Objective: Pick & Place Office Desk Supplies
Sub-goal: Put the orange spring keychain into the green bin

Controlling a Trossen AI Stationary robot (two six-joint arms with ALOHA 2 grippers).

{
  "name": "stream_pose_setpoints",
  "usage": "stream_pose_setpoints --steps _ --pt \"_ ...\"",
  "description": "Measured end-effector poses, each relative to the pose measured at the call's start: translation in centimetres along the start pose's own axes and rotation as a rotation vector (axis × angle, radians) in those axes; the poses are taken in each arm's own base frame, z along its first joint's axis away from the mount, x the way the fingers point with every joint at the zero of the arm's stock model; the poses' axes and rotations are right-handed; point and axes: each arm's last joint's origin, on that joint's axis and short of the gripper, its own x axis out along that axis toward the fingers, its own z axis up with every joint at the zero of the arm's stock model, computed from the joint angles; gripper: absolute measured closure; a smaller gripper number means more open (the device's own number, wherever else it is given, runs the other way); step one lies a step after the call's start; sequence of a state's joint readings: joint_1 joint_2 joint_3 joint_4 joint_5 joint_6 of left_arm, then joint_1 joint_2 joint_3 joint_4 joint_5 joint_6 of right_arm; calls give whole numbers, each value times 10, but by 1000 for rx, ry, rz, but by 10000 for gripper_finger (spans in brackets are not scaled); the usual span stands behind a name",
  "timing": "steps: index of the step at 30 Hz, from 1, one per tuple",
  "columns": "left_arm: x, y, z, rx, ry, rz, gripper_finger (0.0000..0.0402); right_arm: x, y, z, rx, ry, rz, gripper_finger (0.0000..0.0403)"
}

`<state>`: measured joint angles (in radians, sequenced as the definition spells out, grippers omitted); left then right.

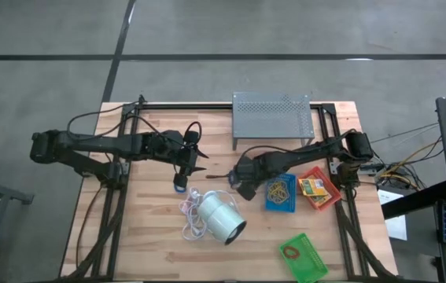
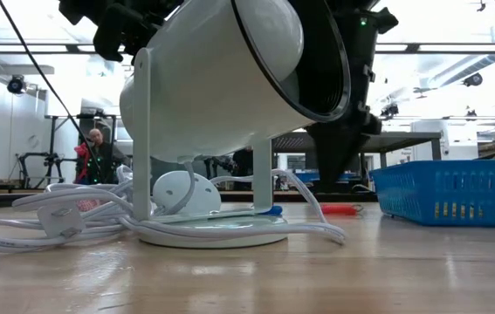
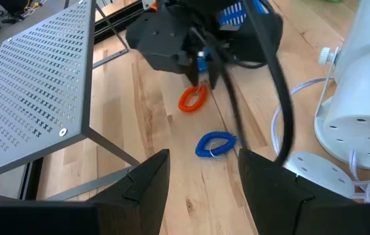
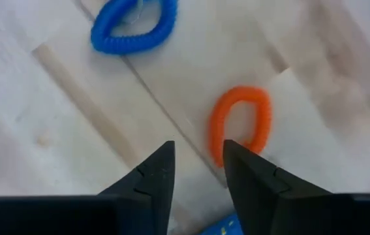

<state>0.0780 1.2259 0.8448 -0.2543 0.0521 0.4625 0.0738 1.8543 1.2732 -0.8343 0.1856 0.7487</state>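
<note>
A red loop (image 4: 240, 124) and a blue loop (image 4: 134, 26) lie flat on the wooden table, a little apart. My right gripper (image 4: 198, 163) points down, close over the red loop, and is open. Its fingers stand at the loop's rim nearest them. In the left wrist view it (image 3: 201, 81) hangs right above the red loop (image 3: 192, 98), with the blue loop (image 3: 215, 143) nearer to the camera. My left gripper (image 3: 201, 173) is open with nothing between its fingers. It is raised above the table and aims at both loops from the left (image 1: 199, 165). My right gripper comes at the red loop from above, pointing down. One fingertip (image 4: 231, 151) stands at the loop's rim (image 4: 218, 140). I cannot tell whether it touches the loop, which lies flat on the table.
A big white cylinder (image 1: 221, 216) with white cord (image 1: 191, 212) stands just near of the loops. The grey perforated stand (image 1: 272, 118) is at the far edge. A blue tray (image 1: 280, 194) and a red tray (image 1: 321, 192) sit at the right, a green tray (image 1: 303, 258) at the near right.
</note>
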Motion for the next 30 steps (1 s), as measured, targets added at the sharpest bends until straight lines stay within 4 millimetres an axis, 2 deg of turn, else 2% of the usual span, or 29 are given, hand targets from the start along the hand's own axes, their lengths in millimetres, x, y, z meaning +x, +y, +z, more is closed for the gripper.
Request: stream_pose_setpoints --steps 5,13,23,30 --pt "0 0 0 0 0 0 217 3 -8 6 -8 30 15 264" --pt "0 0 0 0 0 0 217 12 -17 10 -6 69 69 272" --pt "0 0 0 0 -1 0 217 26 -20 6 -2 44 91 266" --pt "0 0 0 1 0 0 217 41 -26 -2 14 24 107 277"
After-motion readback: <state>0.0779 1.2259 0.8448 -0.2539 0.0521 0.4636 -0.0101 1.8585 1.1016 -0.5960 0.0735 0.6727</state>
